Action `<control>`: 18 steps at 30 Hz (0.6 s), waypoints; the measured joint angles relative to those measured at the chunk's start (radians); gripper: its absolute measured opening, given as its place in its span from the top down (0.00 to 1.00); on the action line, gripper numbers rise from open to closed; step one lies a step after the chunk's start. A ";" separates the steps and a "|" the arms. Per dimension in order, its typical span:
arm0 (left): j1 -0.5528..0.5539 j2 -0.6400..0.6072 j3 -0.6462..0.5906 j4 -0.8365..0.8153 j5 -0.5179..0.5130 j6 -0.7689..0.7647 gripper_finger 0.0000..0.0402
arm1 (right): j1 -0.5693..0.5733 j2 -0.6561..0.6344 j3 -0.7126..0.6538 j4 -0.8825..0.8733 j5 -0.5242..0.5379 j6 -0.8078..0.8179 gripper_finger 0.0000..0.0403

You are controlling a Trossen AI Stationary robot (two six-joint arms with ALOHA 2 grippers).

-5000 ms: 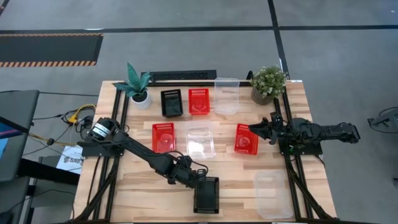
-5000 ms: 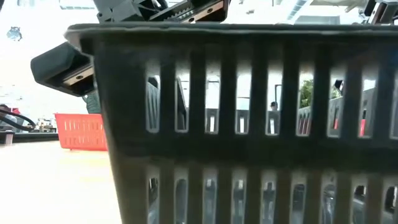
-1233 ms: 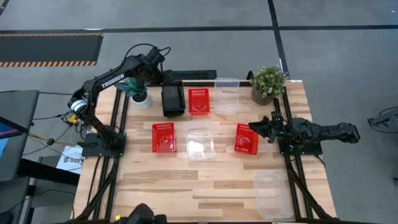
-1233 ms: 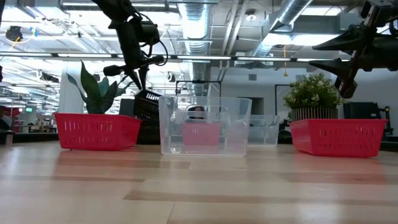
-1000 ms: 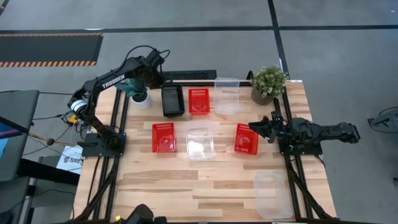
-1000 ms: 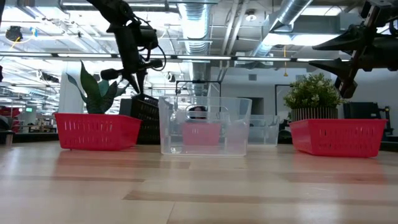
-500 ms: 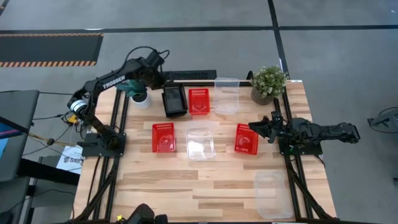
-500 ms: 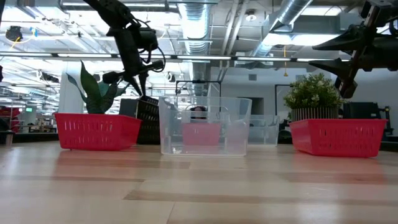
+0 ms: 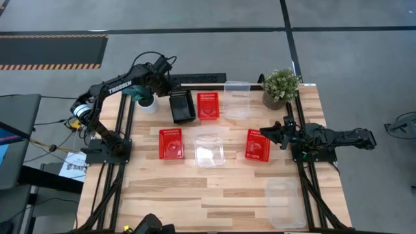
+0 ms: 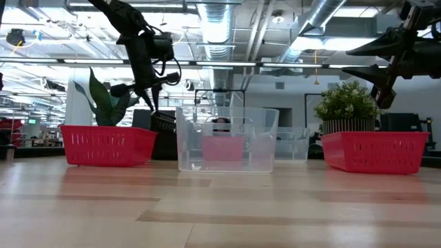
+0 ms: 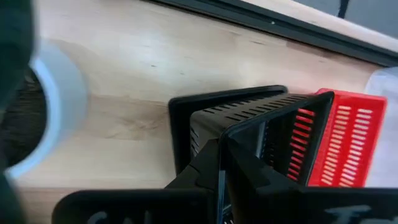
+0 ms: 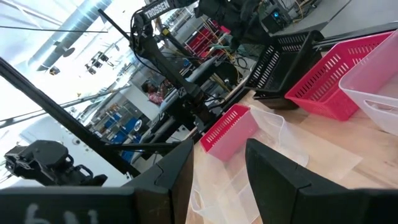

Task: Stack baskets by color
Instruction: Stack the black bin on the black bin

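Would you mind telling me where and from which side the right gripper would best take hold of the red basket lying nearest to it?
Probably the rim of the red basket, on the long wall facing the right gripper, coming from above. The basket sits upright with its open top up, so one finger can drop inside and one outside that thin wall. Its sides stand clear of the clear basket.

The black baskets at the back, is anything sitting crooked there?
Yes. The upper black basket is tilted inside the lower black basket, not nested flat. The left gripper is shut on the tilted basket's rim. The red basket beside it sits flat.
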 joint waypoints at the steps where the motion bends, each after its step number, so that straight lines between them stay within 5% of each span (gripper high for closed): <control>1: 0.000 0.000 -0.001 0.003 0.003 -0.007 1.00 | 0.000 0.000 0.000 0.000 0.000 0.000 0.58; 18: 0.000 0.000 -0.002 0.011 0.027 -0.058 0.93 | 0.000 0.000 0.000 0.000 0.000 -0.024 0.58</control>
